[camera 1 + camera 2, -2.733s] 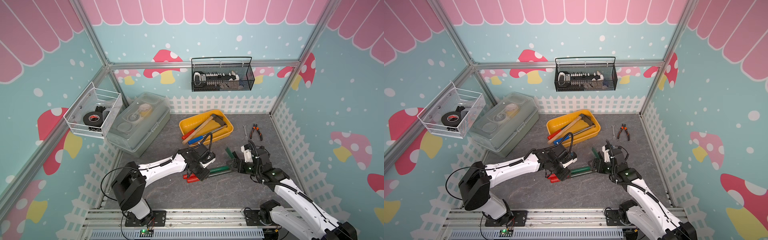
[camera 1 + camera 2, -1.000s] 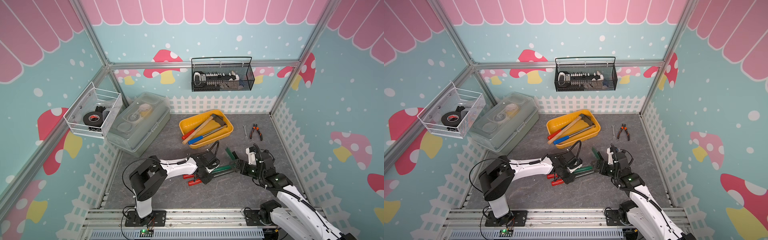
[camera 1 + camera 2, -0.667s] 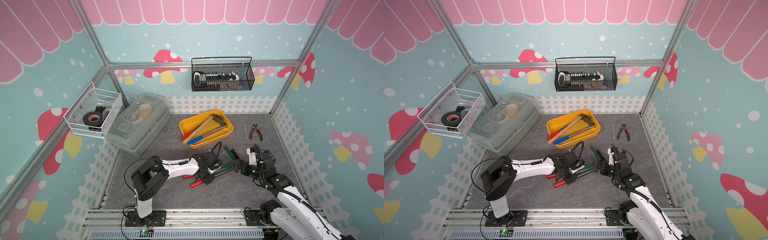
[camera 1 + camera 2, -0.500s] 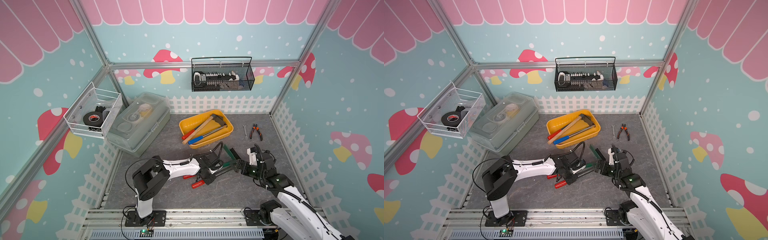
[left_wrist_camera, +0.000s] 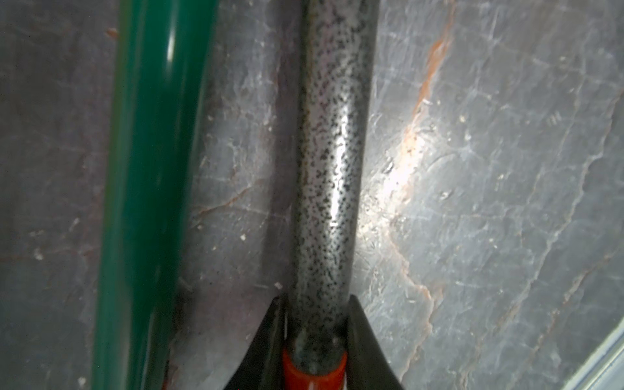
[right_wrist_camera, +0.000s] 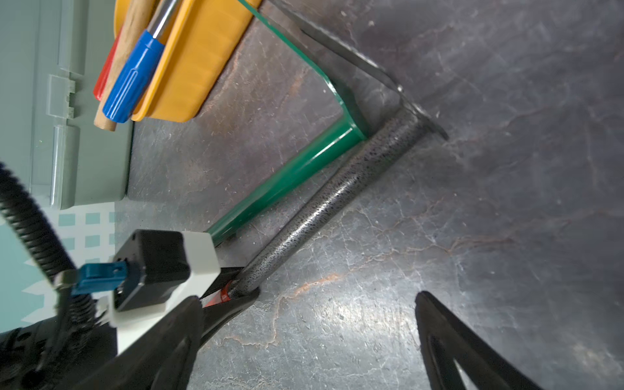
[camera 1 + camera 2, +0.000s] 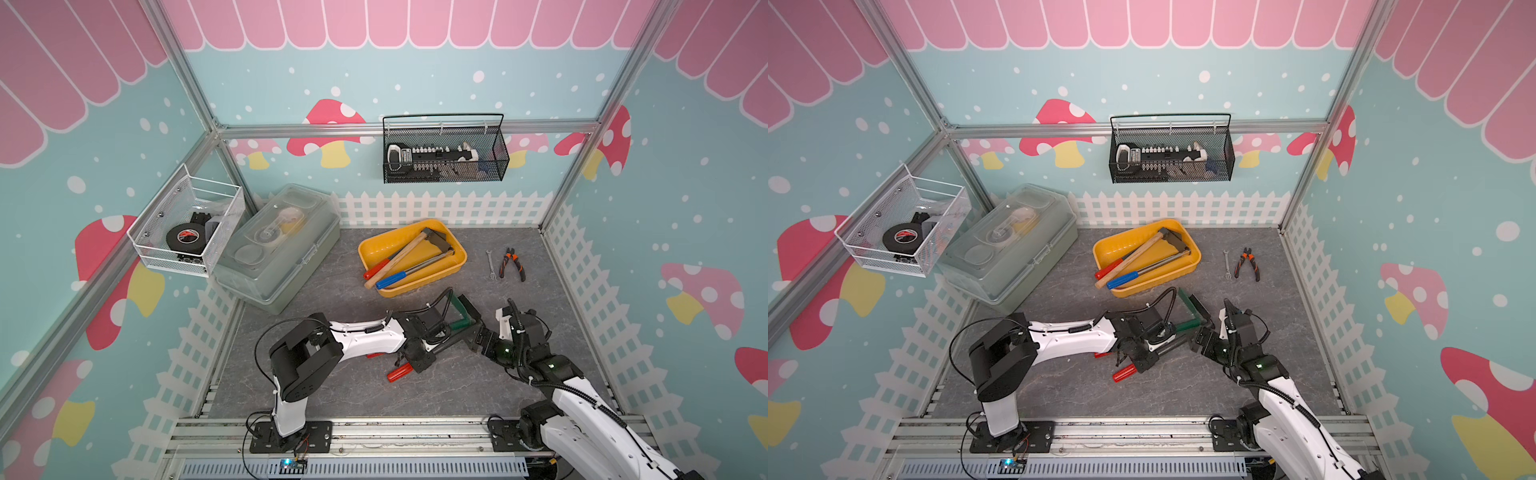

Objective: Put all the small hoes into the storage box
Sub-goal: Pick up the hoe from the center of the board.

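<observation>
- One storage box [image 6: 202,60] is holding three handles [image 6: 131,77]; you're counting them clearest in the right wrist view.
- Two hoes are lying just outside its front wall: green hoe [image 6: 287,179] nearer, small hoe [image 6: 337,194] farther.
- Two grippers: your left wrist view is showing the left gripper [image 5: 317,324] pinching the small hoe's speckled shaft; the right gripper [image 6: 307,297] is hanging spread wide.

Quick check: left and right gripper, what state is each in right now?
Left gripper: shut on the grey-shafted hoe.
Right gripper: open, holding nothing.
</observation>
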Available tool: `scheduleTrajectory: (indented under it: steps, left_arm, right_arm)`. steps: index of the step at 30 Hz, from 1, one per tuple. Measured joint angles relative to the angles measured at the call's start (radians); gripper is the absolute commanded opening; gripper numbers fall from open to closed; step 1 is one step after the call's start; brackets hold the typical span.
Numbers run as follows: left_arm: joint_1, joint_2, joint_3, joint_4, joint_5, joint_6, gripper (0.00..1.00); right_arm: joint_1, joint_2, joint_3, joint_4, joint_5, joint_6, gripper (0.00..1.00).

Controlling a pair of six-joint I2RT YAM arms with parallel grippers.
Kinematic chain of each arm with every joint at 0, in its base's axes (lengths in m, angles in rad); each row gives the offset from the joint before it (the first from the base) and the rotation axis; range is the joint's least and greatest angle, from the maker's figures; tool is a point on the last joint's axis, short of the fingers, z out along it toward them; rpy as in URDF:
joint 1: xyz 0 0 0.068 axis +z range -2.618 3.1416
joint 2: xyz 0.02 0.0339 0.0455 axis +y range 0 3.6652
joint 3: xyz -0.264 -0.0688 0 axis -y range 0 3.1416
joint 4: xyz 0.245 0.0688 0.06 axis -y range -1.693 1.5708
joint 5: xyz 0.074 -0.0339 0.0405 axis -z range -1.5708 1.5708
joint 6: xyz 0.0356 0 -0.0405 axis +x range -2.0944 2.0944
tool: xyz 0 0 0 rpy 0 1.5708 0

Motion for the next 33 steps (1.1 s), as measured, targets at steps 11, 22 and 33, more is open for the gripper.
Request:
scheduleTrajectory:
  steps: [11,22,33]
  left_arm:
    - [-0.005,0.000,0.121,-0.115,0.048,-0.026,0.00]
    - [-0.038,0.029,0.175,-0.143,0.088,-0.092,0.00]
    - [-0.085,0.091,0.240,-0.149,0.111,-0.159,0.00]
  right_arm:
    - [0.000,-0.012,-0.104,0.104,-0.049,0.161,0.86]
    - [0.000,0.011,-0.192,0.269,-0.059,0.324,0.75]
    - [0.000,0.112,-0.210,0.410,-0.059,0.412,0.68]
